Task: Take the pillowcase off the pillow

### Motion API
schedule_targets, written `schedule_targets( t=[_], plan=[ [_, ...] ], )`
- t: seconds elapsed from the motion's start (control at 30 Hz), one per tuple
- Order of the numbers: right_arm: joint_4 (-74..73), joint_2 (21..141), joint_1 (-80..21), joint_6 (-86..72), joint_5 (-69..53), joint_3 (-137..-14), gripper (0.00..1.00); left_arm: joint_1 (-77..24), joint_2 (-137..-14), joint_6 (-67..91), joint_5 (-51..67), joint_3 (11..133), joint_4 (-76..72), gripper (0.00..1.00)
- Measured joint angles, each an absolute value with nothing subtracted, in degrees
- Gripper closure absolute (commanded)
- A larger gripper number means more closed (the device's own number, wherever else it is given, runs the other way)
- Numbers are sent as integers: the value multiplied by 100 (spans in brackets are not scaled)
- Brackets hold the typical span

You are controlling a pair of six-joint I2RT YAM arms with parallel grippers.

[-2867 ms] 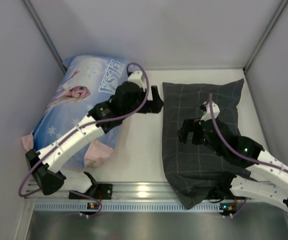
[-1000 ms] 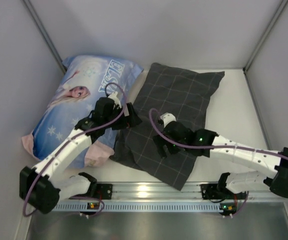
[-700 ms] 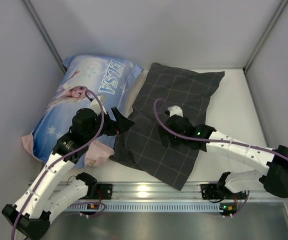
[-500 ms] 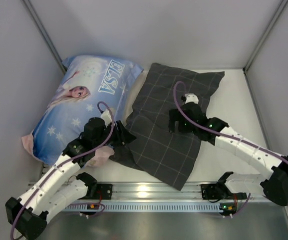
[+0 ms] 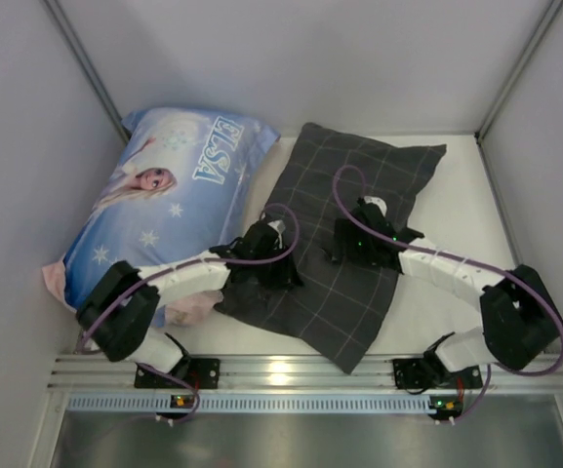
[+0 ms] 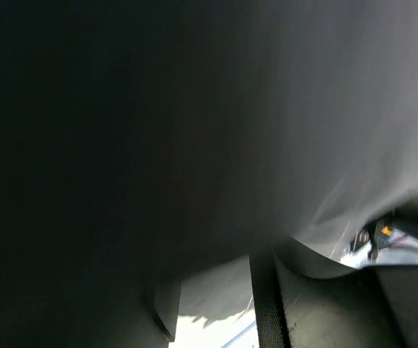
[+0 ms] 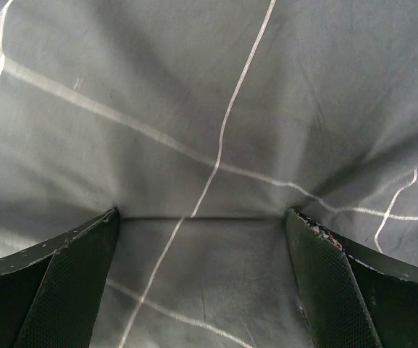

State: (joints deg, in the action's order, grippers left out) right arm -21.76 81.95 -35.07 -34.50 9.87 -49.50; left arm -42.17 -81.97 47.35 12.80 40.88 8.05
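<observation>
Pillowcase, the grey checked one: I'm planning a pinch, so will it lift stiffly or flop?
Probably floppy: the pillowcase creases around the right gripper pressing into it. It likely bunches rather than slides, since folds radiate from its fingers.

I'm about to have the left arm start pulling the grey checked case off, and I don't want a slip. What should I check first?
1. Right end effector open, pressing down on the pillowcase: ok.
2. Left end effector at the pillowcase's near-left edge: ok.
3. Left end effector gripping fabric: cannot tell; dark cloth fills its wrist view.
4. Pillow showing at an opening: cannot tell; hidden.
5. ELSA pillow out of the way: not ok; the left arm lies across its near corner.
</observation>
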Motion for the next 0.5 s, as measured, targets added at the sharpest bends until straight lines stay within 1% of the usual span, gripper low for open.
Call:
schedule_targets(
  t=[0.13,0.3,0.33,0.4,0.43,0.47,0.5],
  plan=[
    [-1885,7424,-3496,-3605,1009,-4239,8,-4147,-9205,4425,1431,5109,963,58],
    [-2051,6569,-3500,-3629,1013,-3706,9,-4095,-9555,4132,1393,5822,1083,55],
    [-2156,6479,-3507,-3623,998,-3699,9,-4084,-9588,4071,1380,5946,1103,53],
    [-2366,6351,-3564,-3583,998,-3719,9,-4071,-9601,3999,1330,6125,1100,43],
    [-2486,6283,-3623,-3546,1000,-3745,10,-4069,-9555,3988,1295,6136,1061,25],
    [-2635,6206,-3741,-3500,1061,-3789,10,-4069,-9465,3940,1251,6108,1057,19],
    [-2786,6112,-3826,-3444,1107,-3846,10,-4071,-9332,3959,1188,6018,1037,8]
  ],
)
